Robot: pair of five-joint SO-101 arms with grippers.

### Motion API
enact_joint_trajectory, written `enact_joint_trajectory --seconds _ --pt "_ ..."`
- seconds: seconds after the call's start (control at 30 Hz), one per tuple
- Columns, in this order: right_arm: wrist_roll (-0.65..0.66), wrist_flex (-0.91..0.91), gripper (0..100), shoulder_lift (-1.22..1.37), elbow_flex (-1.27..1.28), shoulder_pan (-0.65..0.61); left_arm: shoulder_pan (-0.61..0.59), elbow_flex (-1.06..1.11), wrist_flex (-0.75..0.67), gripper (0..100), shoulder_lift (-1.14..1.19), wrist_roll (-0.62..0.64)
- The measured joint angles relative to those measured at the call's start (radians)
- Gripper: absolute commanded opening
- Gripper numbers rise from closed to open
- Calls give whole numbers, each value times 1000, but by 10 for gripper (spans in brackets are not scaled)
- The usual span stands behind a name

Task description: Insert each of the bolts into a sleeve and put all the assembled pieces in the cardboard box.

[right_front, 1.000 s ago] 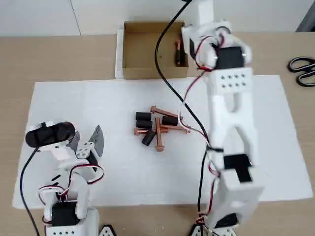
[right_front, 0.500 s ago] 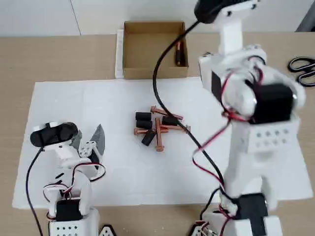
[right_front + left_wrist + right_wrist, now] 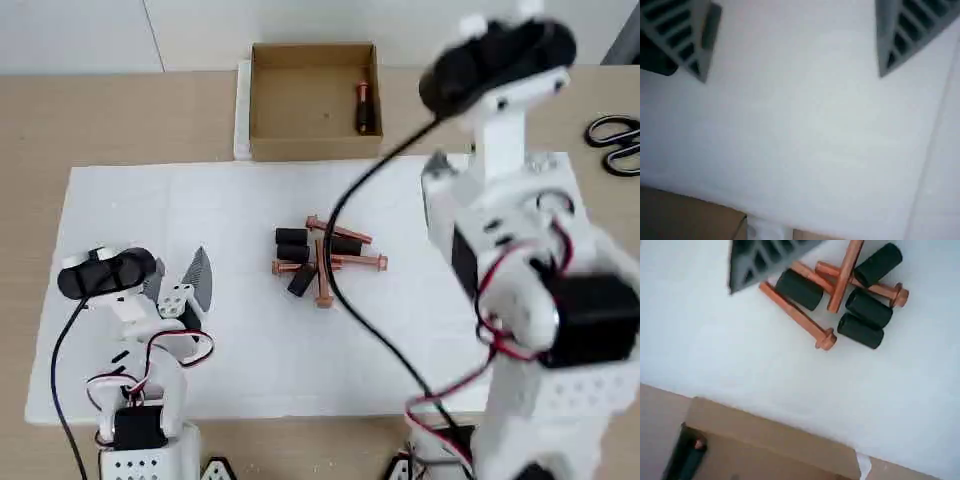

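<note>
The wooden table [image 3: 120, 110] carried a wide white sheet [image 3: 200, 200], and the right arm [image 3: 530, 300] loomed tall over that sheet's right side, with its black cable [image 3: 340, 210] looping down across the pile at the centre. The smaller left arm [image 3: 135, 400] sat at the near left corner, and there was the left gripper [image 3: 790, 70] hanging just above bare sheet, fingers spread wide and holding nothing. As for the right gripper [image 3: 767, 257], poised above the pile, released or clenched, I could not tell. At the far edge sat the cardboard box [image 3: 310, 148], open on top. The scissors [image 3: 615, 140] lay well off to the right on bare wood. Mid-sheet, the loose bolts [image 3: 360, 262] crossed one another: one ran toward the arms with its head at the near end, two lay crosswise with heads pointing opposite ways, one slanted. Four black sleeves [image 3: 291, 237] lay touching them, on their sides. Inside the box, against its right wall, one assembled piece [image 3: 365, 108] lay front to back, copper head to the far end.
</note>
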Motion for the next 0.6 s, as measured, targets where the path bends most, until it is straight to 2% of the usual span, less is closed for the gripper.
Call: enact_joint_trajectory --seconds 0.3,0.4,0.6 --pt "-14 0 123 -216 321 2 0 0 0 211 0 0" --pt "-107 0 124 -264 431 5 0 0 0 211 0 0" --pt "-377 -55 125 -322 644 5 0 0 0 211 0 0"
